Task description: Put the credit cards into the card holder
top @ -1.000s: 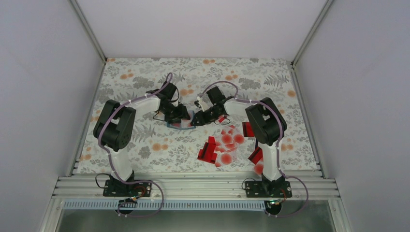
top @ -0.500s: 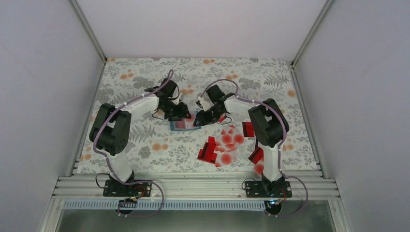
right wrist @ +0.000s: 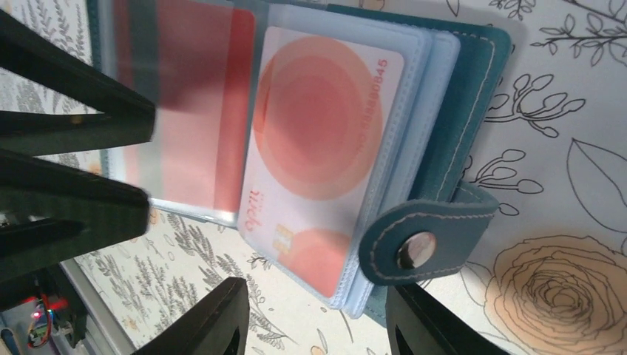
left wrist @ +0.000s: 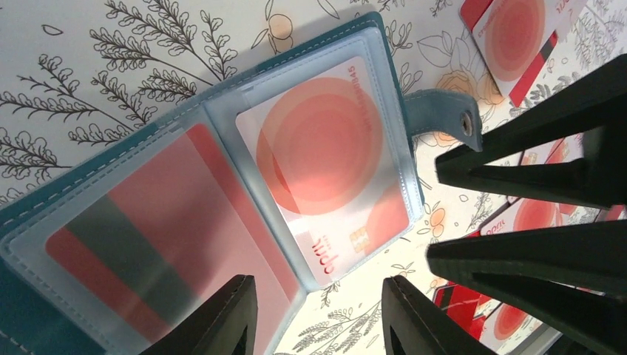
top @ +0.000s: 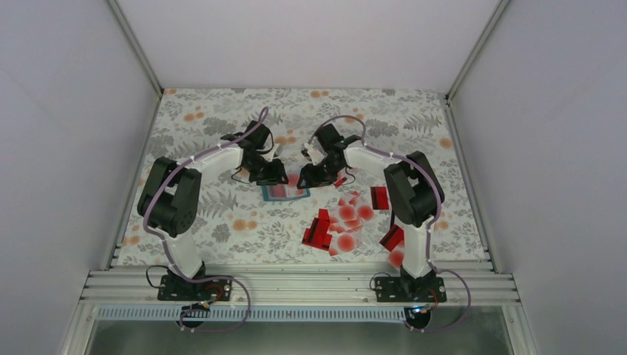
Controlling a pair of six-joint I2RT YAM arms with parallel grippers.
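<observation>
- Risk, left: the left gripper [left wrist: 318, 319] is poised over the fold of the open card holder [right wrist: 473, 96]. If it is lowered with the jaws parted, a clear sleeve could be caught by a finger and the holder dragged over the tablecloth [top: 214, 122].
- Risk, centre: a red striped card [left wrist: 140, 244] and a pale red-dot card [left wrist: 325, 163] are seen in facing sleeves. Whether the pale one is fully seated cannot be told; a nudge might slide it out.
- Risk, right: the snap tab [right wrist: 421, 240] lies loose just beside the right gripper [right wrist: 318, 325]. It could be snagged and the holder flipped or folded shut.
- Risk, far right: the loose credit cards [top: 341, 222] are heaped and overlapping, flat on the cloth. Two could be lifted together, or one could slip from the pads.
- Left gripper: jaws parted roughly halfway, nothing held between them; contact with the holder cannot be told.
- Right gripper: jaws likewise parted, nothing gripped; contact cannot be told.
- Holder position: laid open on the cloth between both grippers, with the heap apart from it, nearer the right arm's base.
</observation>
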